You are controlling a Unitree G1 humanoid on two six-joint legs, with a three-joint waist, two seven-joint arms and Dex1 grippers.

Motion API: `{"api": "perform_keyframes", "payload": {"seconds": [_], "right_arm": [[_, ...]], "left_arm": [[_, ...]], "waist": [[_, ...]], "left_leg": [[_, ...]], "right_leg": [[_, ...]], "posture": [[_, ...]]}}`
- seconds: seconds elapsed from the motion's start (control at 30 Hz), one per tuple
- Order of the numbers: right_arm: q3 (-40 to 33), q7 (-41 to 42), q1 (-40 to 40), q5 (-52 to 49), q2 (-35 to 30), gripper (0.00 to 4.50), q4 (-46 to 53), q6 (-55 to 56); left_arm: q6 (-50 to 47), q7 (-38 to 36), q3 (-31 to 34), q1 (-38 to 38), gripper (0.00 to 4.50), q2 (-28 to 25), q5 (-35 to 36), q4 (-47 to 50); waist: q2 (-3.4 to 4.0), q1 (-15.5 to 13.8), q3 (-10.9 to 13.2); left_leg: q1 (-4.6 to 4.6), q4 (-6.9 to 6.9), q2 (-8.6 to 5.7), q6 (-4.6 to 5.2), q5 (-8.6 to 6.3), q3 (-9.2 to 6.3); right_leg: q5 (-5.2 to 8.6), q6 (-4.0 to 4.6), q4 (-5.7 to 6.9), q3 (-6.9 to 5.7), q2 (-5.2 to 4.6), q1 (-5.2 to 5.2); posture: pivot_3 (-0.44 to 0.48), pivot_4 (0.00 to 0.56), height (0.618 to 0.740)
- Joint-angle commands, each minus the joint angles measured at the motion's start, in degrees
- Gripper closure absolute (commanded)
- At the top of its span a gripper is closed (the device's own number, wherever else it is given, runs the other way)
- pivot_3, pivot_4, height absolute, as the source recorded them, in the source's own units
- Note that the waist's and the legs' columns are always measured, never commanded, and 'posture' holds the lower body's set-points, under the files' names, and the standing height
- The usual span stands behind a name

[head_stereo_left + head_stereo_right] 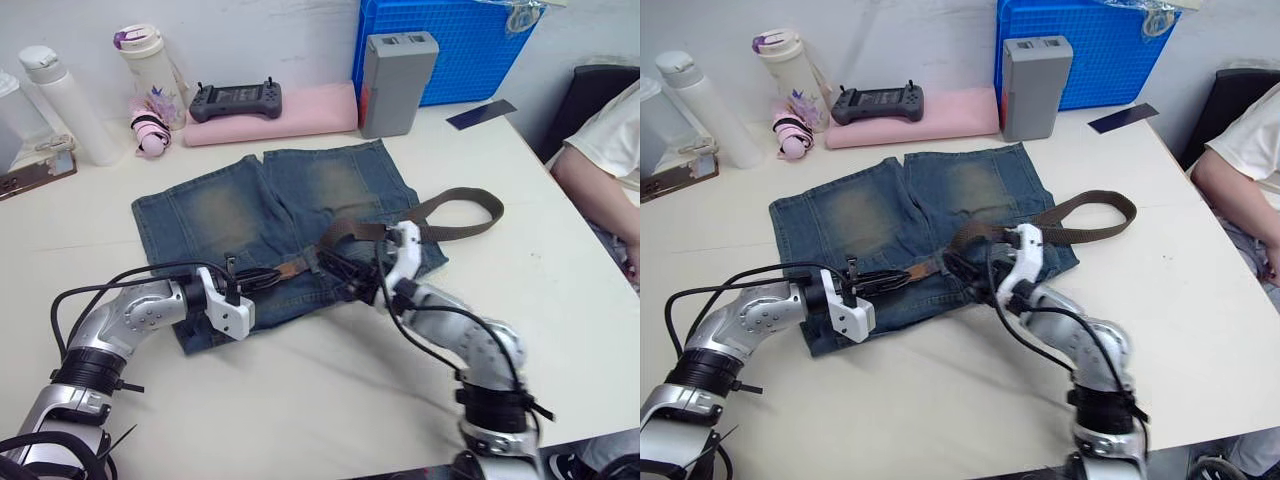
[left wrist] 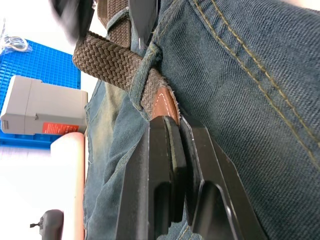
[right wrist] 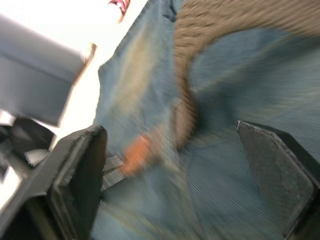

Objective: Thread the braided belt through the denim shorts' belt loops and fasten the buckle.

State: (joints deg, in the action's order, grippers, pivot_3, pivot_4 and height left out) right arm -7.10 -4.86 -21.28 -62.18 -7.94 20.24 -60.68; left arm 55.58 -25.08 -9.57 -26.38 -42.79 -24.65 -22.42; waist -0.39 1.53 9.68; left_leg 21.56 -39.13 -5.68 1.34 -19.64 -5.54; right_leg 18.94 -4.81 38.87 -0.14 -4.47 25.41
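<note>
- Left gripper [image 1: 262,279] is clamped tight: in the left wrist view its black fingers [image 2: 170,165] pinch the belt's [image 1: 455,205] smooth brown tip [image 2: 164,104], with the braided weave running on just past the fingertips.
- Shorts [image 1: 260,215] lie flat on the white table [image 1: 330,400], waistband under both grippers, a belt loop plain to see around the belt in the left wrist view.
- Right gripper [image 1: 345,272] is spread wide, nothing gripped; the belt passes between its jaws, lying on the denim.
- Beyond the right jaws, the belt sweeps out in a loop off the shorts' edge.
</note>
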Motion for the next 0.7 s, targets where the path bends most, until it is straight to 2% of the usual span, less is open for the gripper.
{"api": "perform_keyframes", "payload": {"seconds": [0.03, 0.07, 0.13, 0.2, 0.33, 0.5, 0.53, 0.57, 0.7], "right_arm": [[12.10, 12.36, 1.37, 14.51, -17.80, 0.03, 16.55, 5.60], [17.71, 16.80, 2.08, 22.25, -23.89, 0.03, 19.21, 11.20], [25.56, 22.54, 3.75, 34.97, -31.62, 0.03, 19.84, 22.56], [30.67, 25.24, 5.14, 46.05, -35.87, 0.03, 16.68, 33.01], [36.61, 26.94, 4.66, 63.06, -38.54, 0.03, 8.65, 46.66], [39.43, 26.49, 1.62, 76.64, -35.22, 0.03, -1.23, 48.81], [39.46, 26.84, 1.53, 78.15, -34.56, 0.59, -2.54, 48.77], [39.28, 27.20, 1.60, 79.28, -33.95, 0.85, -3.43, 48.85], [36.55, 29.36, 2.38, 79.54, -31.09, 2.81, -4.65, 44.72]], "left_arm": [[-0.45, 0.36, 1.27, 0.94, 4.50, -0.96, 3.21, 3.23], [-0.71, 0.16, 1.43, 1.06, 4.50, -1.19, 3.86, 3.57], [-1.28, -0.43, 1.61, 1.25, 4.50, -1.61, 5.42, 4.34], [-2.13, -1.51, 1.62, 1.52, 4.50, -2.02, 8.16, 5.44], [-4.23, -4.57, 1.78, 2.26, 4.50, -3.23, 13.46, 8.39], [-6.38, -7.11, 2.46, 3.00, 4.50, -4.92, 16.49, 11.69], [-6.59, -7.30, 2.65, 3.19, 4.50, -5.08, 16.58, 12.03], [-6.78, -7.45, 2.82, 3.37, 4.50, -5.14, 16.62, 12.32], [-7.26, -7.67, 3.25, 4.59, 4.50, -5.47, 16.26, 13.33]], "waist": [[0.02, 0.15, 0.01], [0.04, 0.10, 0.02], [-0.02, 0.09, -0.01], [-0.04, 0.06, 0.00], [-0.10, -0.02, 0.00], [-0.10, 0.05, 0.00], [-0.11, 0.02, 0.00], [-0.11, -0.07, -0.01], [-0.18, -0.15, -0.05]], "left_leg": [[0.03, 0.01, 0.00, 0.00, 0.00, 0.01], [0.03, 0.02, 0.02, -0.01, 0.00, 0.01], [0.06, 0.04, 0.03, -0.01, 0.00, 0.02], [0.06, 0.03, 0.04, -0.02, 0.00, 0.05], [0.05, -0.07, 0.03, -0.02, 0.01, 0.27], [0.04, -0.06, 0.05, -0.04, 0.02, 0.28], [0.04, -0.06, 0.06, -0.04, 0.02, 0.28], [0.04, -0.07, 0.07, -0.05, 0.02, 0.28], [0.03, -0.09, 0.06, -0.04, 0.02, 0.28]], "right_leg": [[0.00, 0.00, -0.04, 0.01, 0.01, 0.03], [0.00, 0.00, -0.07, 0.00, 0.02, 0.04], [0.01, 0.00, -0.30, -0.02, 0.04, 0.07], [0.01, -0.01, -0.42, -0.07, 0.04, 0.06], [0.01, -0.01, -0.51, -0.03, 0.00, 0.03], [0.01, 0.00, -0.52, -0.03, 0.04, 0.05], [0.01, 0.00, -0.52, -0.03, 0.05, 0.05], [0.01, 0.00, -0.52, -0.03, 0.05, 0.05], [0.00, 0.00, -0.52, -0.02, 0.04, 0.01]], "posture": [[0.000, 0.150, 0.709], [0.000, 0.150, 0.709], [0.000, 0.150, 0.709], [0.000, 0.150, 0.709], [0.000, 0.150, 0.709], [0.000, 0.150, 0.709], [0.000, 0.150, 0.709], [0.000, 0.150, 0.709], [0.000, 0.150, 0.709]]}}
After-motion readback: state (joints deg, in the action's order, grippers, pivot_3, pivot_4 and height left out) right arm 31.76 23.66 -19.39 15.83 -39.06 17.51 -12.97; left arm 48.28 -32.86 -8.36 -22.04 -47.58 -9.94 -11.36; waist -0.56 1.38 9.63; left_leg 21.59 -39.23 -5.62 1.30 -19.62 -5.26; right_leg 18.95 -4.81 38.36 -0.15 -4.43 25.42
